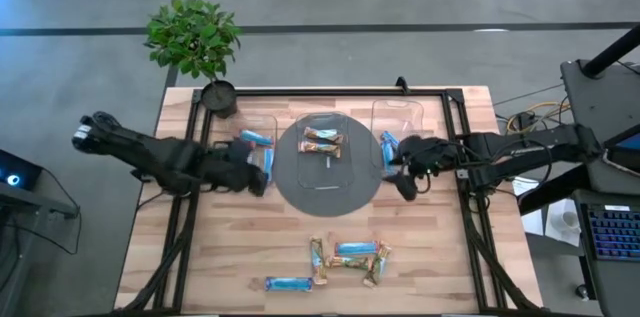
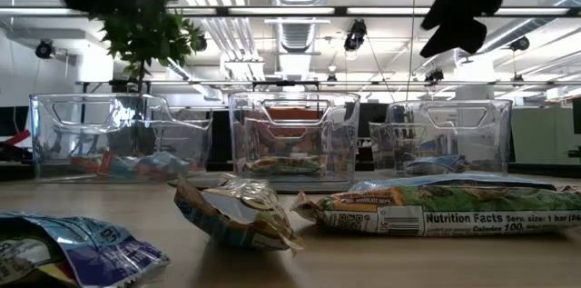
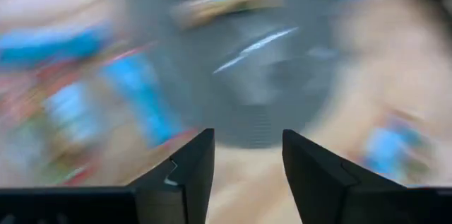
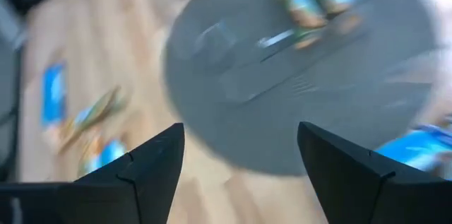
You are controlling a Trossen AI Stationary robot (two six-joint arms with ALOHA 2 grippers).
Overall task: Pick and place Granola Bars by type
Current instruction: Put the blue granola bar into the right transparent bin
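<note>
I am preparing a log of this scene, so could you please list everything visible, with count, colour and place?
Table: one, light wood, under both arms.
Mat: one, grey, round, mid-table.
Bins: three, clear, in a back row: left, middle, right.
Bars in bins: blue ones in left and right; two multicoloured in middle.
Loose bars: about six, blue and multicoloured, front of table.
Plant: one, green, dark pot, back left corner.
Left gripper: dark, jaws open, near the left bin.
Right gripper: dark, jaws open, near the right bin.
</note>
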